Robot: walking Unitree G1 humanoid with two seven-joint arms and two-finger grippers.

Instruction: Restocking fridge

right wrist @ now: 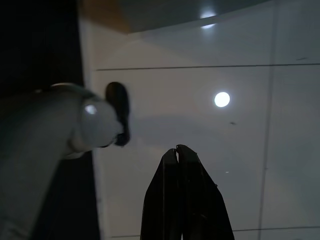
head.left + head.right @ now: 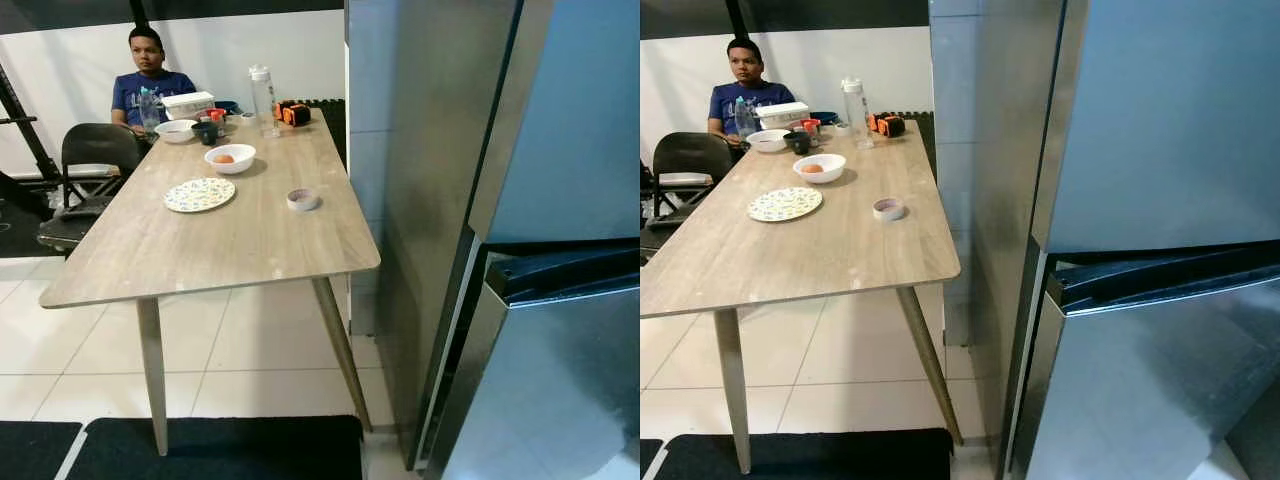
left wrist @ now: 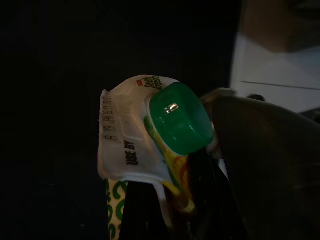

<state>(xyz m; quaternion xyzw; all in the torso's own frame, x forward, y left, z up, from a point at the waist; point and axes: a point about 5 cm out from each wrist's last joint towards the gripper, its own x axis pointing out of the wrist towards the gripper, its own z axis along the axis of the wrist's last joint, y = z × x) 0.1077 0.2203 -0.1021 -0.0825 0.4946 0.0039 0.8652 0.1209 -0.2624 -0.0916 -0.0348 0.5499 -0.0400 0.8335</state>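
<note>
L fingers (image 3: 165, 210) grip carton (image 3: 145, 130), prob near fridge (image 2: 520, 250)

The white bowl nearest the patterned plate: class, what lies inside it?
Inside the white bowl lies one small orange item, perhaps fruit; anything beneath it is hidden.

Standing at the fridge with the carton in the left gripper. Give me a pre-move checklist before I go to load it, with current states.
1. Load secured: ok. The left gripper is shut on the green-capped carton.
2. Right gripper free to pull a door: ok. Its fingers are shut on nothing and point at the tiled floor.
3. Fridge within view ahead on the right: ok.
4. Fridge open enough to load: not ok. There is only a dark gap above the lower door, and no shelf shows.
5. Table clear of the path: ok. It stands to the left.
6. Person out of the way: ok. They sit at the table's far end.
</note>
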